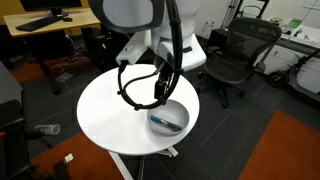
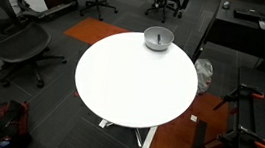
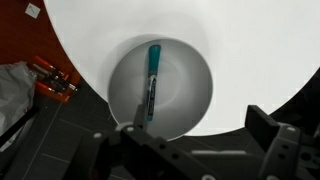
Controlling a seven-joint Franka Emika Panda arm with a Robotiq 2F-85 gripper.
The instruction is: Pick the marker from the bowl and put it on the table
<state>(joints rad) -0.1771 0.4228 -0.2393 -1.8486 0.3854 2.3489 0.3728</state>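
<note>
The grey bowl [image 1: 170,118] stands near the edge of the round white table [image 1: 105,110] and shows in both exterior views [image 2: 158,38]. The teal-blue marker [image 3: 152,78] lies inside the bowl [image 3: 190,95], its darker end toward my fingers. In an exterior view it is a teal streak [image 1: 163,124]. My gripper [image 1: 160,98] hangs above the bowl, apart from it. In the wrist view the gripper [image 3: 200,132] is open and empty, with one finger over the bowl's near rim and the other at the table's edge.
Black office chairs [image 1: 235,55] and a wooden desk [image 1: 45,25] stand behind the table. Orange carpet [image 2: 97,30] lies beside the table. A red-handled tool [image 3: 55,82] lies on the floor below the table's edge, near the bowl.
</note>
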